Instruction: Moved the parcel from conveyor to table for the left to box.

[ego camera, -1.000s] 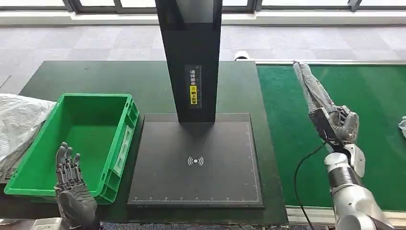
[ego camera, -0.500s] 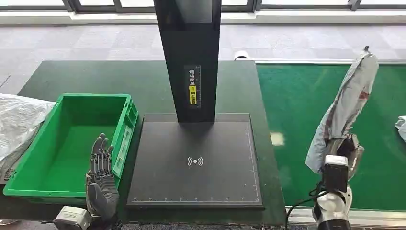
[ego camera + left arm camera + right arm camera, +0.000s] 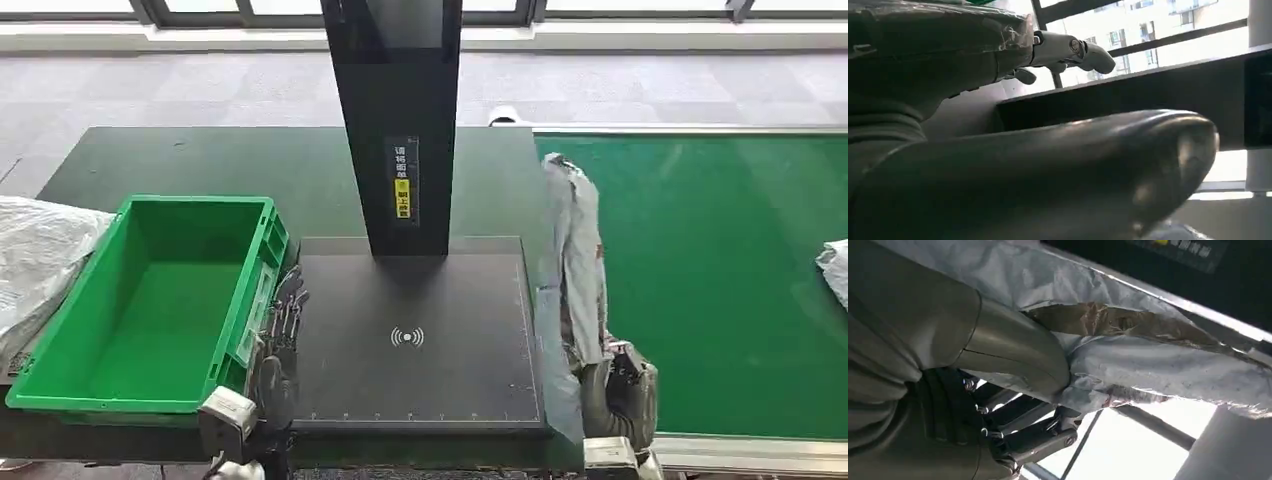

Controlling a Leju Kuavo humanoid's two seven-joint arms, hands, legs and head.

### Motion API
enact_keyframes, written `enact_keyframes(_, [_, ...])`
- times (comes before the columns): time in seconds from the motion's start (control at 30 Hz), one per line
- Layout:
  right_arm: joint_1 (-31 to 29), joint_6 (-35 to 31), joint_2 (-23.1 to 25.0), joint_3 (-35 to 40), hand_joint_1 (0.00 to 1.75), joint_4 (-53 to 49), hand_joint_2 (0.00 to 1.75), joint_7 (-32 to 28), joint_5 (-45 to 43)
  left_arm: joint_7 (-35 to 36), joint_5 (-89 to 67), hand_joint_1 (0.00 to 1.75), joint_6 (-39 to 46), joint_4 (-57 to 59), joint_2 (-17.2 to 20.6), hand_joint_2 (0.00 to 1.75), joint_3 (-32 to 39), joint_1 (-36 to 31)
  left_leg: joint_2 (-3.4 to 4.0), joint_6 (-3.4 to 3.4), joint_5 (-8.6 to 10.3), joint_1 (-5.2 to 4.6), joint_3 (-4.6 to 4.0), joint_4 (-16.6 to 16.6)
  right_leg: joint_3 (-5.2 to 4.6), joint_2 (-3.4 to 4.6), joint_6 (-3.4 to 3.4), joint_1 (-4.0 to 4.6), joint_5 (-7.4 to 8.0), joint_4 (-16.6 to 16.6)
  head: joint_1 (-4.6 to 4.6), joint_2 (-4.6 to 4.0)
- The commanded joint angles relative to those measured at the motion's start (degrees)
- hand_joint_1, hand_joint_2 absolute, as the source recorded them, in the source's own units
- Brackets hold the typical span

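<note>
We are holding the parcel (image 3: 577,262), a long grey plastic mailer bag, upright in our right hand (image 3: 617,398), just to the right of the black scanner plate (image 3: 410,340). Our fingers (image 3: 1035,437) and thumb (image 3: 1013,357) are clamping its lower end, and in the right wrist view the crumpled grey film with a brownish patch is pressed between them. The bag is standing tall above the hand, its top reaching up beside the black post (image 3: 398,120) that is rising from the back of the plate. It is hanging over the strip of dark bench (image 3: 200,160) between the plate and the green conveyor (image 3: 720,270), raised off both.

On the other side of the plate, our left hand (image 3: 275,355) is hovering at the plate's left edge, fingers stretched out and apart, grasping nothing. It is sitting just beside the green crate (image 3: 60,392), which is lying to the left of the plate. In the left wrist view the thumb (image 3: 1058,175) is filling the foreground, with the extended fingers (image 3: 1068,50) above it.

Further left of the plate, past the crate, a pale plastic bag (image 3: 35,255) is resting at the bench's edge. Far to the right of the plate, another pale wrapped item (image 3: 835,268) is lying on the conveyor.
</note>
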Motion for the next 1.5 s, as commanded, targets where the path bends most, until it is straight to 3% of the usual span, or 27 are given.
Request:
enact_keyframes(0.03, [-0.47,5.54,3.62,2.64,1.75,3.94,1.75,5.42,6.17,0.32,-0.54,0.0,-1.64,5.25,0.75,0.0,-1.04,-3.79,0.01,0.01,0.07,0.06,0.04,-0.1,0.09,-0.03,-0.07,0.07,0.09,-0.16,0.0,0.0])
enact_keyframes(0.3, [-6.25,10.6,7.07,-2.42,1.75,12.55,1.75,5.73,10.17,1.44,-0.99,0.0,-2.74,1.46,0.1,0.0,-0.04,-2.35,0.14,0.0,0.05,0.03,0.03,-0.05,0.02,0.1,-0.07,0.03,0.1,-0.08,0.0,0.0])
enact_keyframes(0.43, [-13.64,14.84,7.07,-2.84,1.75,24.28,1.75,2.24,8.06,1.49,-0.3,0.0,-1.91,0.15,0.61,0.0,0.81,-1.31,0.26,-0.01,0.06,0.05,0.08,-0.11,0.05,0.21,-0.08,0.07,0.16,-0.16,0.0,0.0])
enact_keyframes(0.63, [-24.61,8.51,7.35,-2.88,1.75,42.24,1.75,1.68,12.3,1.19,-0.03,0.0,-1.7,-0.92,0.64,0.0,1.16,-0.5,0.46,0.01,0.1,0.05,0.15,-0.15,0.08,0.41,-0.09,0.06,0.3,-0.2,0.0,0.0])
enact_keyframes(1.3, [-24.99,7.82,7.47,-2.42,1.75,43.43,1.75,2.01,13.12,1.1,0.07,0.0,-1.59,-0.62,0.62,0.0,1.3,-0.78,0.23,0.06,0.17,0.02,0.08,-0.11,0.06,0.17,-0.08,0.04,0.29,-0.14,0.0,-0.02])
enact_keyframes(1.5, [-29.57,7.4,8.32,-1.04,1.75,52.43,1.75,0.49,13.92,0.36,0.08,0.0,-0.98,-0.18,0.64,0.0,1.2,-1.23,0.27,0.06,0.14,0.01,0.09,-0.07,0.06,0.22,-0.07,0.03,0.27,-0.09,0.0,0.0])
